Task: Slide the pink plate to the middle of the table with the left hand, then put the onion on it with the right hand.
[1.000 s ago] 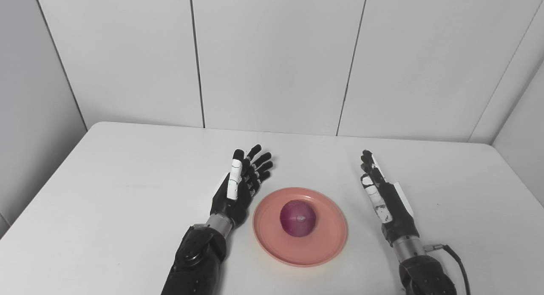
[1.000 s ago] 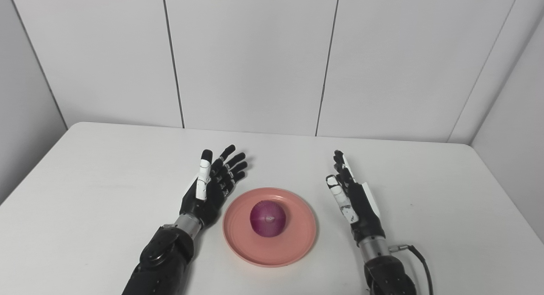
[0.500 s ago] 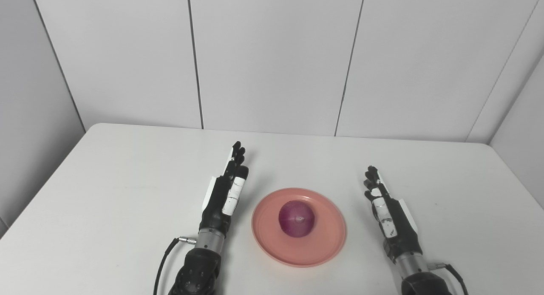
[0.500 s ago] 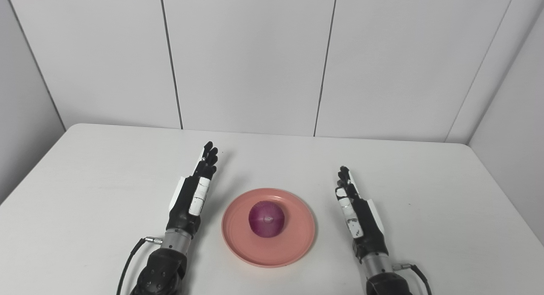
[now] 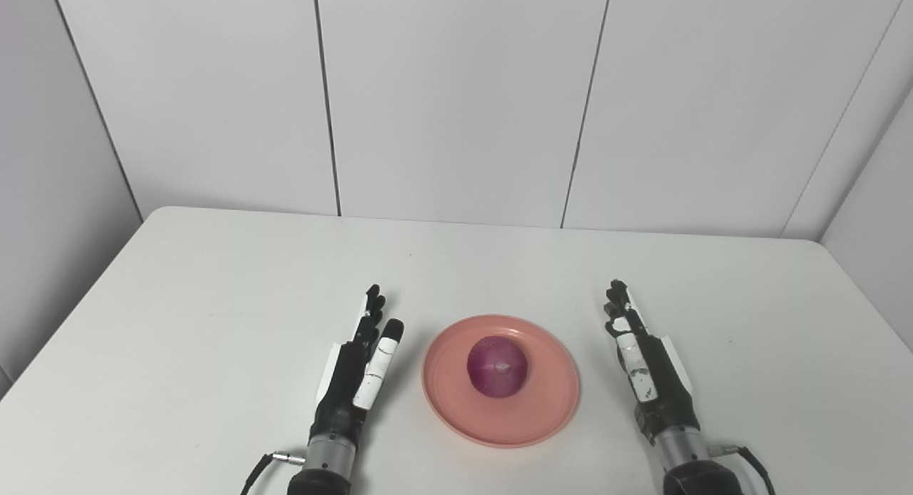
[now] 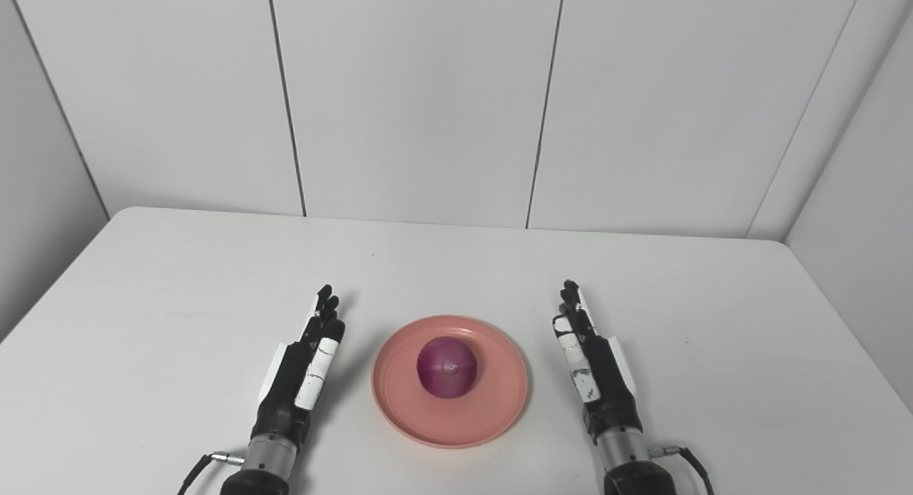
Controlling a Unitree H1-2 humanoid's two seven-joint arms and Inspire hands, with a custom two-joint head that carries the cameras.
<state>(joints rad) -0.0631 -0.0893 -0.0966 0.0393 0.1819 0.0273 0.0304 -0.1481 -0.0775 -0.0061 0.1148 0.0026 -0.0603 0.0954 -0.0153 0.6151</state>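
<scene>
Onion (image 5: 498,366) sits on the pink plate (image 5: 549,409) between the two hands, and both the left hand (image 5: 356,370) and right hand (image 5: 645,366), empty with fingers straight, have pulled back toward the desk's (image 5: 214,288) near edge, suggesting the task is done.
</scene>
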